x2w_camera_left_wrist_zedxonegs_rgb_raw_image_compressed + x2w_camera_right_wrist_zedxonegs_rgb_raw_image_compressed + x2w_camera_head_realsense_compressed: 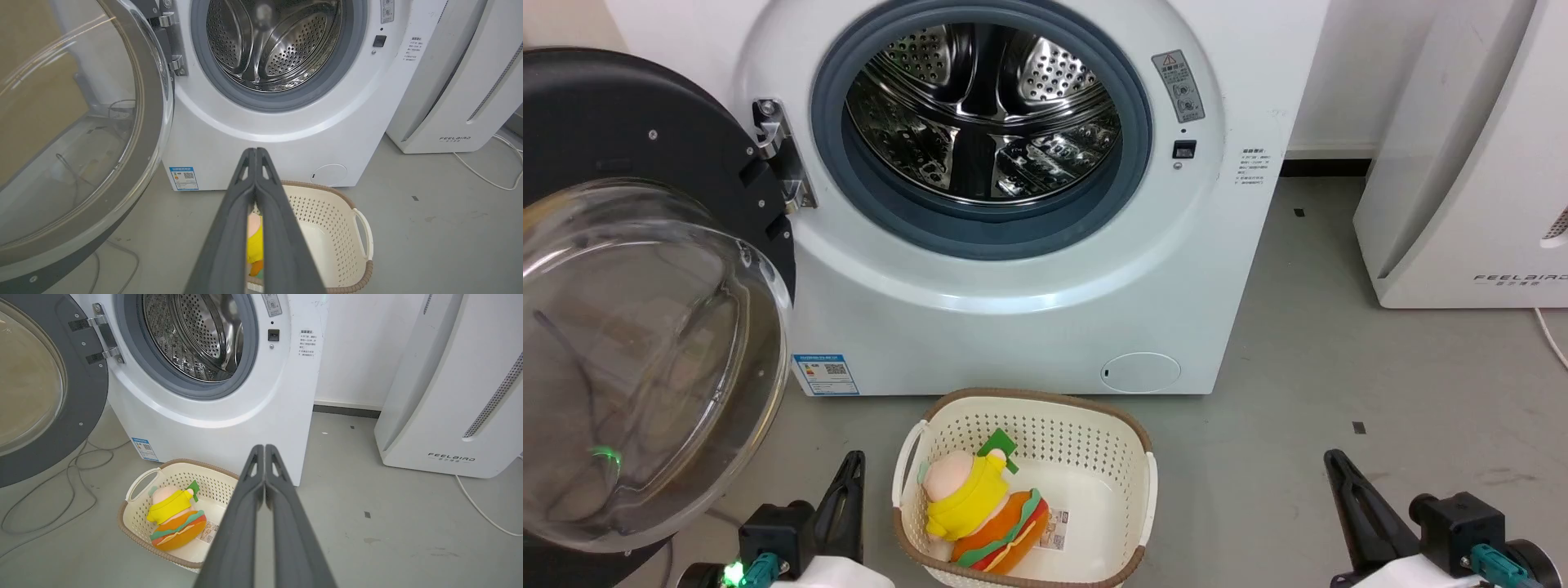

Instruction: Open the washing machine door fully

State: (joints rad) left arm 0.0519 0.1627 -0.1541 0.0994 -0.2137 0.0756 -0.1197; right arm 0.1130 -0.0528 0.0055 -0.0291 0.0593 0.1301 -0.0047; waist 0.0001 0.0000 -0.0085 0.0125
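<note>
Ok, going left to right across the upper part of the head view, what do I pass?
Round black-rimmed glass washing machine door → grey-gasketed perforated steel drum → tall white FEELBIRD appliance.

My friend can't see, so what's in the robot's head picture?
A white washing machine has its round glass door swung open leftward, showing the steel drum. A cream basket holding a plush toy sits before it.

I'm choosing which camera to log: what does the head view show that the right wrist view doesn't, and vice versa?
Head view: the left gripper, jaws shut, and the round flap low on the washing machine. Right wrist view: the whole FEELBIRD lettering, cropped in the head view. Both: the washing machine door swung open, the drum, the basket with the plush toy, the right gripper, jaws shut.
</note>
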